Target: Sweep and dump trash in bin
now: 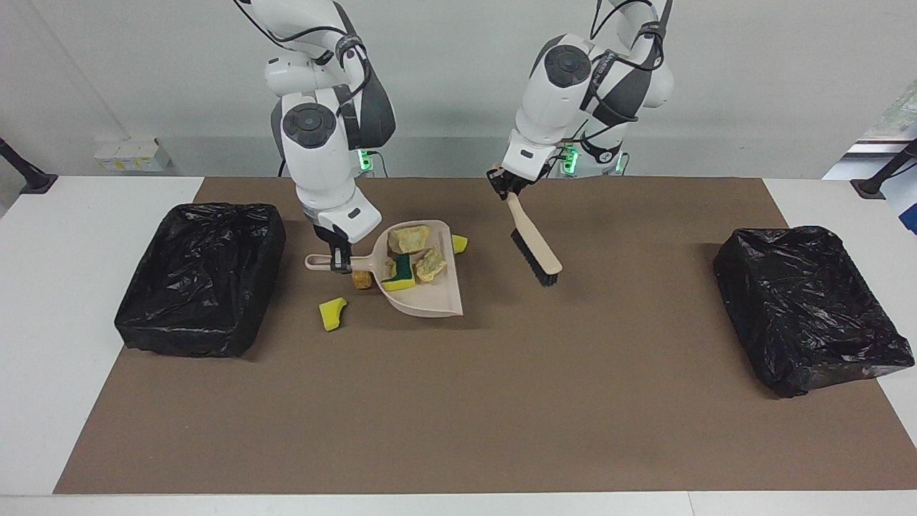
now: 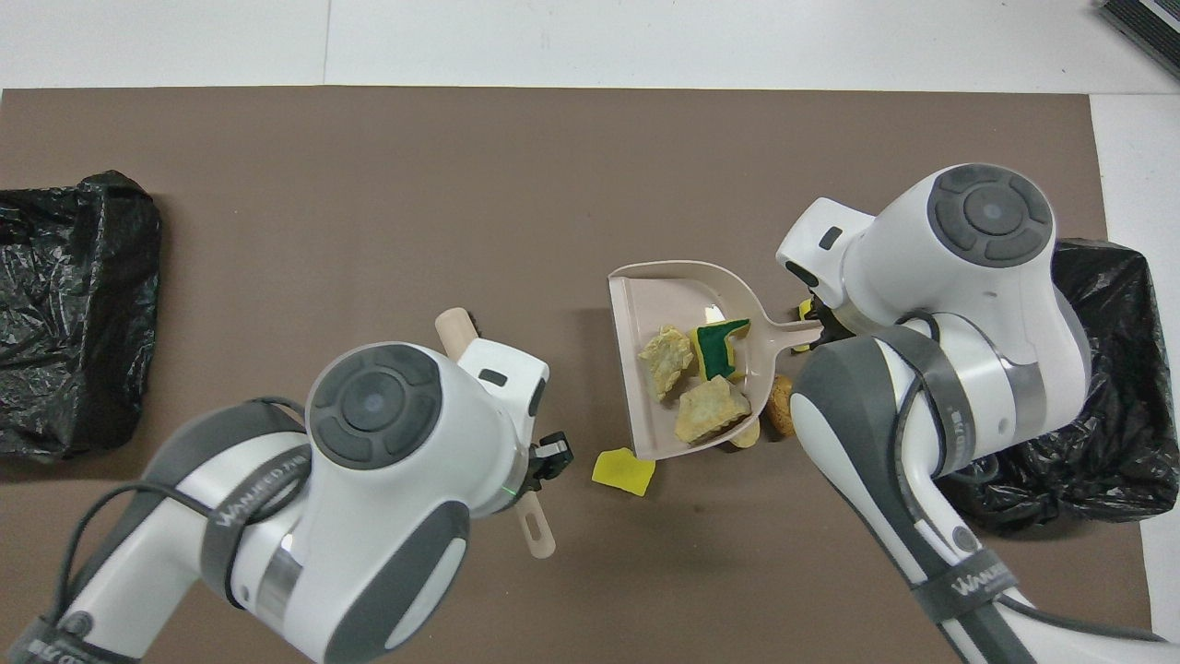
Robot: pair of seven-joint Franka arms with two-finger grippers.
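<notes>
My right gripper (image 1: pixel 341 256) is shut on the handle of a beige dustpan (image 1: pixel 430 301), held well above the brown mat, its mouth toward the left arm's end. The pan (image 2: pixel 687 286) holds yellow-brown sponge chunks (image 1: pixel 430 264) and a green-and-yellow sponge (image 2: pixel 717 348). My left gripper (image 1: pixel 506 188) is shut on the handle of a beige brush (image 1: pixel 534 240). The brush slants down and its black bristles hang well above the mat beside the pan. Loose on the mat are two yellow scraps (image 1: pixel 332 313) (image 1: pixel 459 244) and a brown lump (image 1: pixel 362 279).
A black bag-lined bin (image 1: pixel 200 276) stands at the right arm's end, close to the dustpan handle. A second one (image 1: pixel 806 308) stands at the left arm's end. A yellow scrap (image 2: pixel 624 470) lies between the two arms.
</notes>
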